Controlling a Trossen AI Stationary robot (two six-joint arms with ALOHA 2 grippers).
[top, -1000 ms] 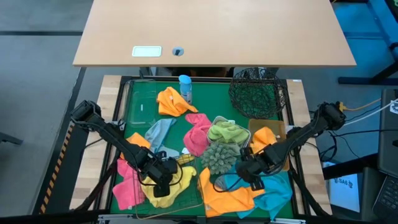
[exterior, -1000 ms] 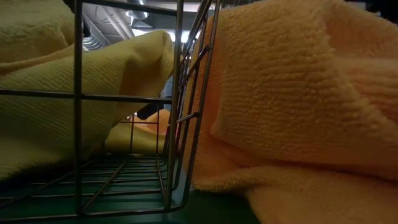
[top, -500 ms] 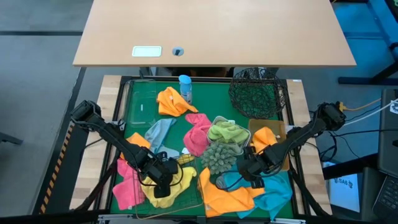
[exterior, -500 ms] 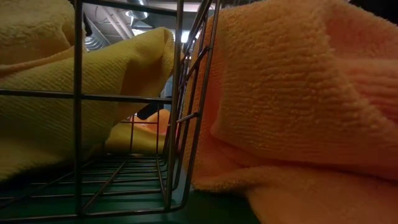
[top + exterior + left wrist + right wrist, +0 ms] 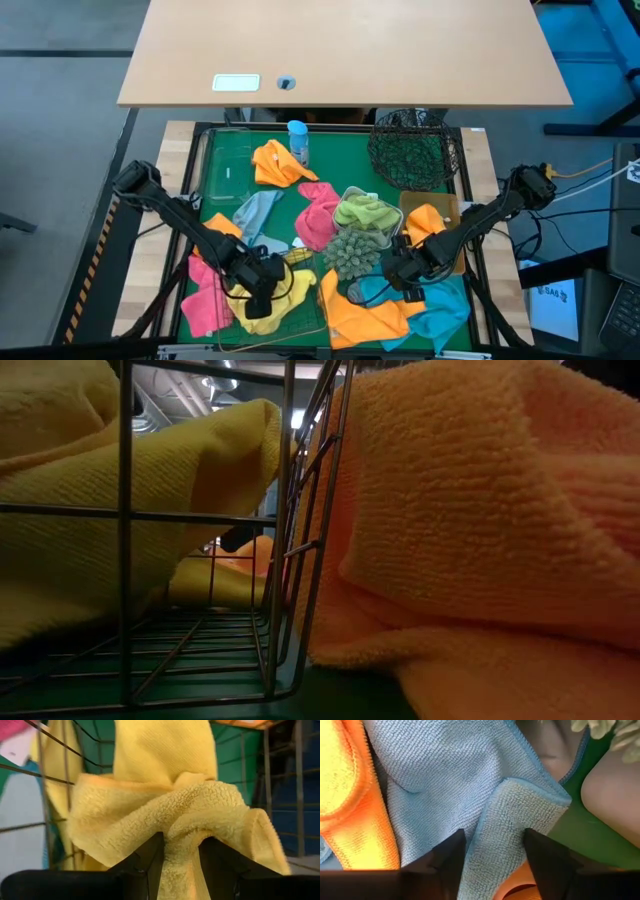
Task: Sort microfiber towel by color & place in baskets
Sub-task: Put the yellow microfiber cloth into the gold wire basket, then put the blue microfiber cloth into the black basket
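Towels: four orange, two pink, one yellow towel (image 5: pixel 165 815), one green, two blue.
Left gripper (image 5: pixel 180 852): jaws pinched on the yellow towel, inside the gold wire basket (image 5: pixel 300 300).
Right gripper (image 5: pixel 492 852): jaws apart, a blue towel (image 5: pixel 455 775) fold between them, grip unclear.
Nearby: spiky green ball (image 5: pixel 350 255) just beside the right jaws.
Low view: basket wires, orange towel (image 5: pixel 470 530) pressed against them.

We see the green mat (image 5: pixel 330 165) from above in bright, even light, with only soft, small shadows under the towels. Down low, the orange towel (image 5: pixel 480 530) sits very close and looks fuzzy at its near edge, and a bright lamp (image 5: pixel 215 382) shines far behind the gold wire basket (image 5: pixel 285 530). Both wrist pictures are bright, with dark fingers (image 5: pixel 145 865) low down.
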